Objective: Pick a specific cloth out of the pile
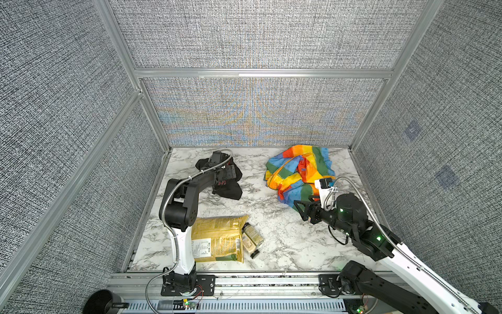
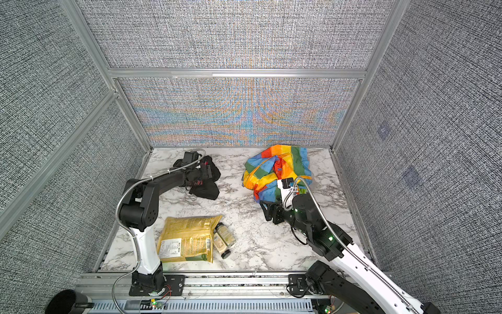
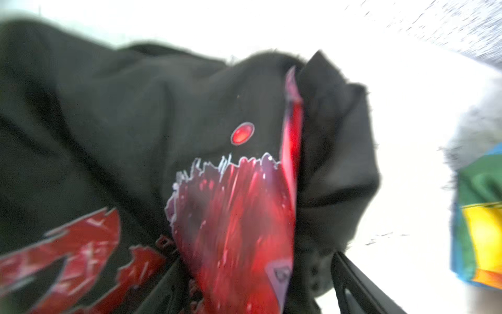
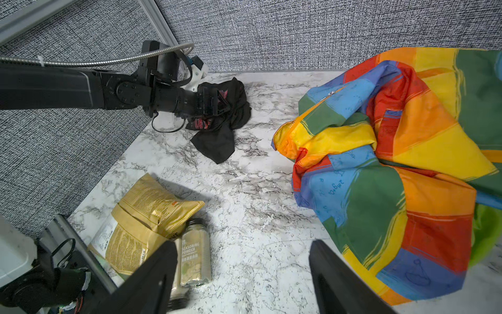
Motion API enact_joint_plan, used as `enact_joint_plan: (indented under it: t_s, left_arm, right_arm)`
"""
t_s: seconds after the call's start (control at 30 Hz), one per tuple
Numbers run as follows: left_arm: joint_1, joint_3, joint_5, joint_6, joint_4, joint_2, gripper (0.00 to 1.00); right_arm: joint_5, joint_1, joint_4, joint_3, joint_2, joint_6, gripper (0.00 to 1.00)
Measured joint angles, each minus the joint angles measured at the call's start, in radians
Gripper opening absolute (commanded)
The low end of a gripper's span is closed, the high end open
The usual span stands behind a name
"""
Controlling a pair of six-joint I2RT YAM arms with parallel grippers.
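Observation:
The cloth, black with a red print, lies crumpled on the marble table at the back left. My left gripper is down on it. In the left wrist view the black fabric fills most of the frame, and a printed fold lies between the spread jaws of my left gripper. The pile's rainbow-checked cloth lies apart at the back right. Just in front of it my right gripper hangs open over bare marble.
A yellow packet and two seasoning jars lie at the front left by the left arm's base. Grey fabric walls close the table on three sides. A black cup stands off the front left corner.

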Motion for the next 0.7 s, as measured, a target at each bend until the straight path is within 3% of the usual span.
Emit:
enact_joint_plan:
  t_s: [0.3, 0.7]
  left_arm:
    - [0.013, -0.023, 0.031, 0.003, -0.029, -0.188, 0.91]
    - [0.012, -0.364, 0.142, 0.005, 0.037, -0.669, 0.99]
  right_arm:
    - [-0.027, 0.000, 0.001, 0.003, -0.016, -0.005, 0.82]
    - [-0.044, 0.000, 0.018, 0.004, -0.017, -0.044, 0.84]
